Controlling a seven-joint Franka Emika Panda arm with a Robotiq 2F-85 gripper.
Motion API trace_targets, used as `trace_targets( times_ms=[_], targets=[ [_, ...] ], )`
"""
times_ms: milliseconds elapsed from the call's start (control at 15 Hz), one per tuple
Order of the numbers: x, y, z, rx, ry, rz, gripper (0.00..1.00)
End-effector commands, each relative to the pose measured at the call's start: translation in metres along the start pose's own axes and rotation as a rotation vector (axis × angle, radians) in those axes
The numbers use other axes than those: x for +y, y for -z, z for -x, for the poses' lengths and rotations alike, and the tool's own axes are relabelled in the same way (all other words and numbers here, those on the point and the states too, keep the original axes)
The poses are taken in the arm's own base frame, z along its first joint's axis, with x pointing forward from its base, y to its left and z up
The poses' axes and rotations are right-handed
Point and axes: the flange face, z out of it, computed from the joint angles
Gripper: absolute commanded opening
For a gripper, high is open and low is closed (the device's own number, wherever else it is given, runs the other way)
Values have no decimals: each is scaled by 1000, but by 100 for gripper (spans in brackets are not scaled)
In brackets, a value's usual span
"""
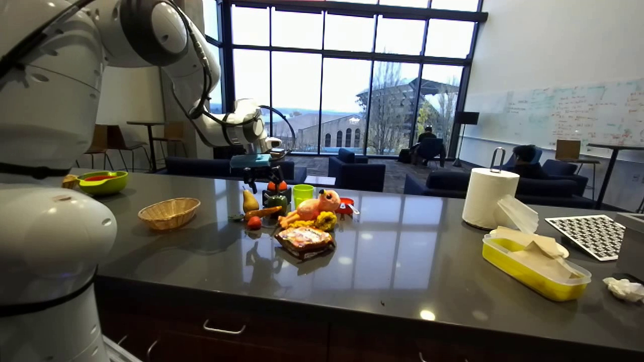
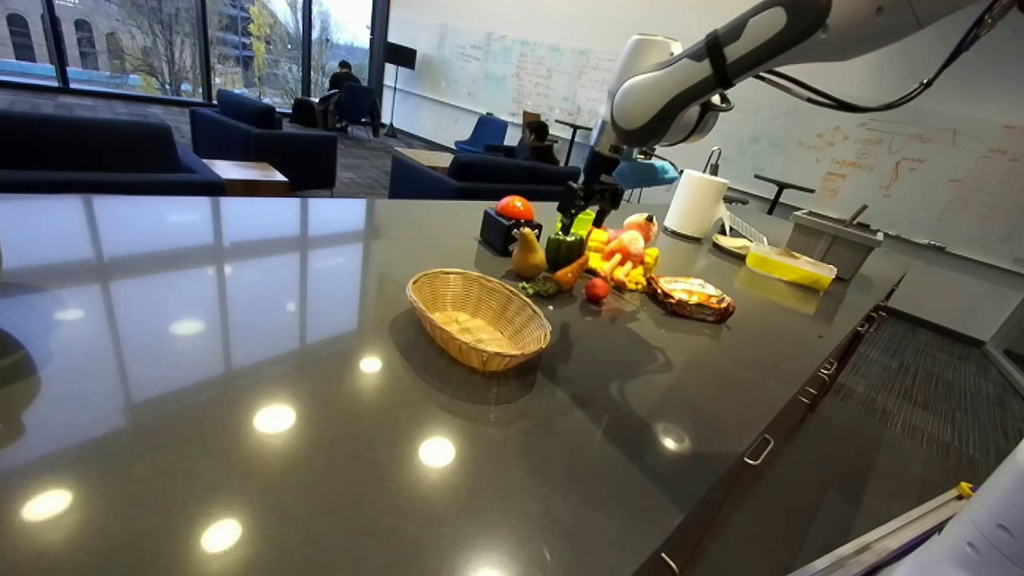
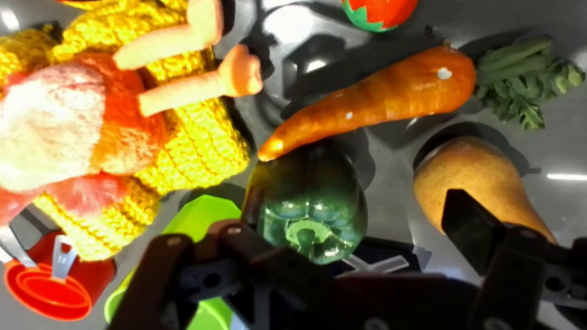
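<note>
Green pepper (image 3: 316,197) points its stem down the wrist view, long axis likewise; claw (image 3: 353,217) parted

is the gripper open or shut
The gripper is open: in the wrist view its fingers stand wide apart, with countertop showing between one of them and the green pepper.

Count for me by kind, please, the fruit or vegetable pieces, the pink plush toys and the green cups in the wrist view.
Fruit or vegetable pieces: 4 (carrot with its leaves, green pepper, pear-shaped piece, red round piece partly out of view)
Pink plush toy: 1
Green cup: 1, partly hidden
Total: 6
</note>
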Motion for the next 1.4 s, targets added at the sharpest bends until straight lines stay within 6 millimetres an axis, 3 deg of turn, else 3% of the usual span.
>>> trace_targets(
  times_ms=[0,867,933,1000,1133,1333],
  targets=[
    [9,-3,-18,11,23,14,100],
    [19,-28,-48,15,60,1,100],
    [19,-29,-50,17,63,2,75],
    [19,-30,-52,20,69,3,74],
    [19,-30,-55,23,69,1,61],
    [17,-31,-56,25,67,1,37]
  ],
)
